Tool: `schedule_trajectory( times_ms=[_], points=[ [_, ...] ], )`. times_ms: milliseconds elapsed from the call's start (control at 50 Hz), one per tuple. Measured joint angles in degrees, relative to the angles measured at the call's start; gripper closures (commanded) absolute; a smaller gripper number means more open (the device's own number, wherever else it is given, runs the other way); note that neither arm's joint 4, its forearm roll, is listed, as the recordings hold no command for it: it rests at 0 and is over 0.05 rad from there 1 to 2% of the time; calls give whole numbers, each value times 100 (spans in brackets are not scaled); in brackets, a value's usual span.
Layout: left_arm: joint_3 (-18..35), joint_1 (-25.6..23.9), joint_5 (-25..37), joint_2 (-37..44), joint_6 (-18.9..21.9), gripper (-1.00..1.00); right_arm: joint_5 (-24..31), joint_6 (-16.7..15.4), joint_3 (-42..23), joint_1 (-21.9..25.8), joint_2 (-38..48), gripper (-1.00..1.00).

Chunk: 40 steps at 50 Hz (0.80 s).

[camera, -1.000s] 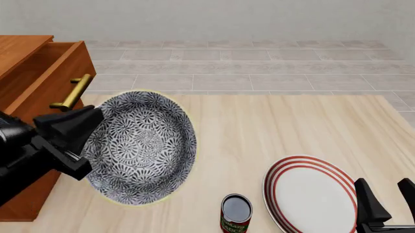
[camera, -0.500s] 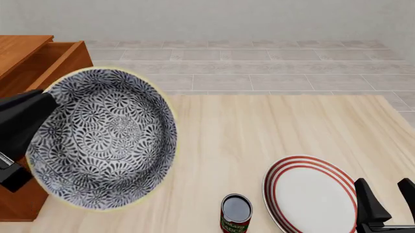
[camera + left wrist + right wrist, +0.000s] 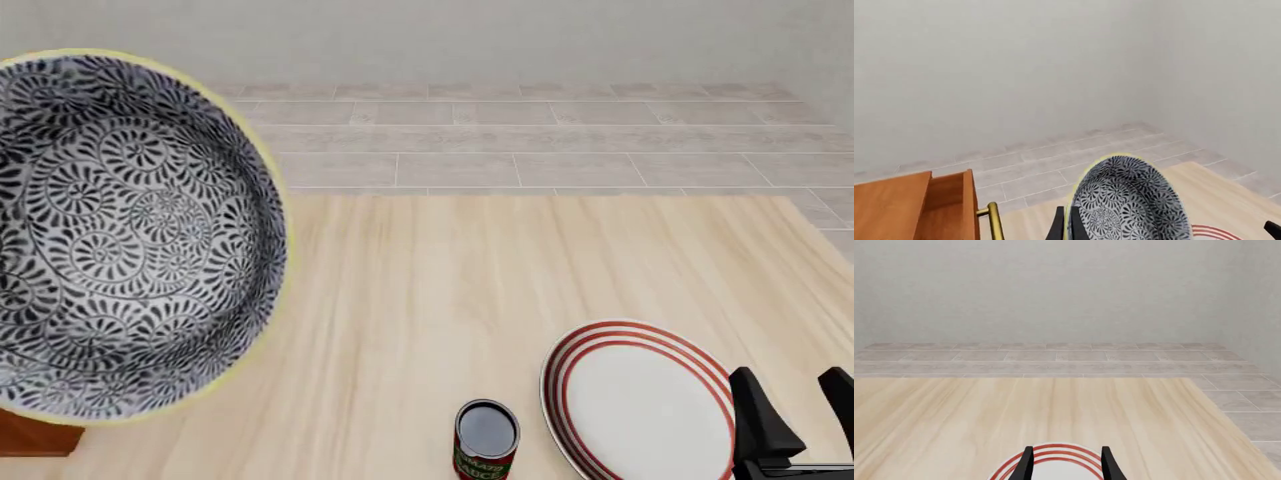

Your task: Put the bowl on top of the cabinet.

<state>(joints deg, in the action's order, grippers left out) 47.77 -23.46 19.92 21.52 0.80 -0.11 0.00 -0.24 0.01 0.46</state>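
The left fingers (image 3: 1066, 227) were clamped on the rim of the bowl (image 3: 127, 235), which was held tilted in the air beside the cabinet (image 3: 917, 207); the right fingers (image 3: 1066, 465) were spread apart over the plate (image 3: 641, 400), near a can (image 3: 485, 440) on the table (image 3: 507, 270).

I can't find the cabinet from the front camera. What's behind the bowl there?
The bowl covers nearly all of the cabinet; only a reddish-brown corner shows below it. The left wrist view shows the cabinet's top and brass handle. The left gripper is hidden.
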Motion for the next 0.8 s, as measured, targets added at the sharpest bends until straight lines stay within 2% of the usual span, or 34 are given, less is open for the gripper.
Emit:
schedule_trajectory(
  times_ms=[440, 800],
  points=[
    [310, 805, 142, -287, -641, 100, 0, 0, 0, 0, 0, -100],
    [469, 1549, 14, -185, -1224, 100, 0, 1, 0, 0, 0, -100]
  ],
)
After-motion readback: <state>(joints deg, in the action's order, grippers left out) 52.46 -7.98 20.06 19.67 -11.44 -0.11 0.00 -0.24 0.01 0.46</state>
